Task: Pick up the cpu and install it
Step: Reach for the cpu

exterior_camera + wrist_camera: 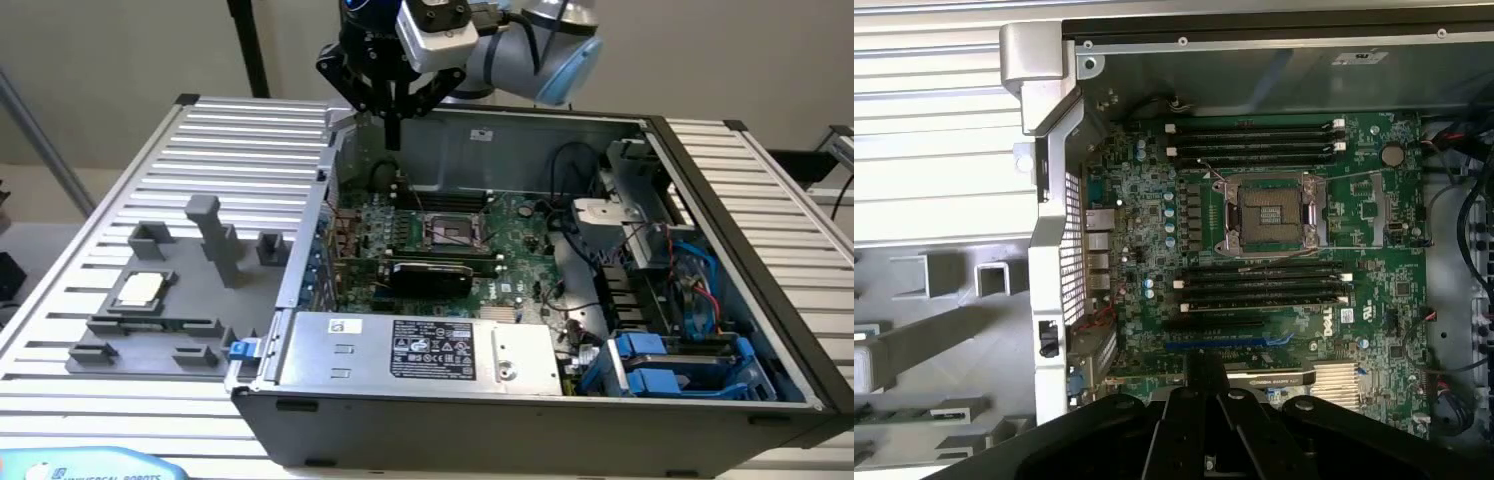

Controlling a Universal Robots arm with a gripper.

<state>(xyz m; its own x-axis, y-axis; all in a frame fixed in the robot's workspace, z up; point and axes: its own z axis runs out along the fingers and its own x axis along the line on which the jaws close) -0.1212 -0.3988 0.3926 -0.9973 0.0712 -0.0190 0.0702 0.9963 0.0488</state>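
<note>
The cpu (140, 289), a small square chip with a silvery top and tan rim, lies on the grey tray (160, 330) at the exterior view's left, outside the case. My gripper (394, 140) hangs shut and empty above the back left corner of the open computer case (534, 400), far from the cpu. On the green motherboard (514, 225) the cpu socket (451, 232) stands open with nothing in it. The wrist view looks straight down on that socket (1272, 215), with my black gripper (1202, 372) over the board's lower slots.
Grey upright blocks (214, 235) stand on the tray near the cpu. Inside the case are the power supply (420, 350), black cables (574, 165), blue drive bays (667, 365) and memory sticks (1254, 135). The case's metal wall (1049, 200) separates the board from the slatted table (80, 390).
</note>
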